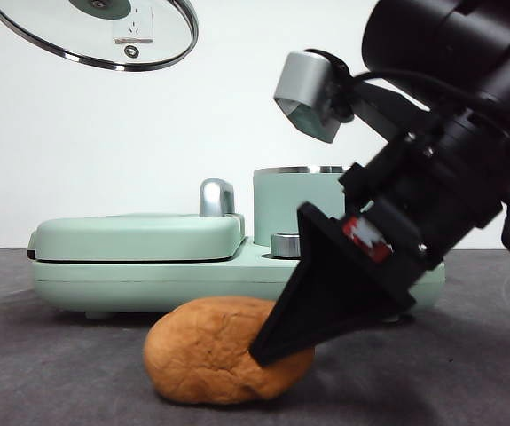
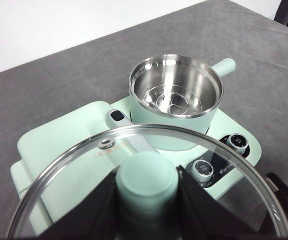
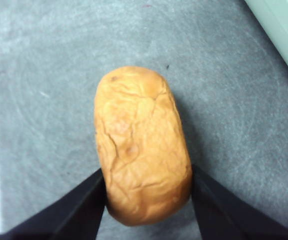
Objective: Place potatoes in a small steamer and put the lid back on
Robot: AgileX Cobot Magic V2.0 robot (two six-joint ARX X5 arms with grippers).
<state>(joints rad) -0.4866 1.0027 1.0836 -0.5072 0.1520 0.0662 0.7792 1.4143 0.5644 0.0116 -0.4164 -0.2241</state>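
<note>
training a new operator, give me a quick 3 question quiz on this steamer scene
1. True or false: the potato is already inside the small steamer.
2. Which gripper holds the lid? A left, B right, C neither.
3. Fill in: the right gripper has its jaws on either side of the ____.

Key: 1 false, it lies on the table. 2 A, the left gripper grips the knob. 3 potato.
</note>
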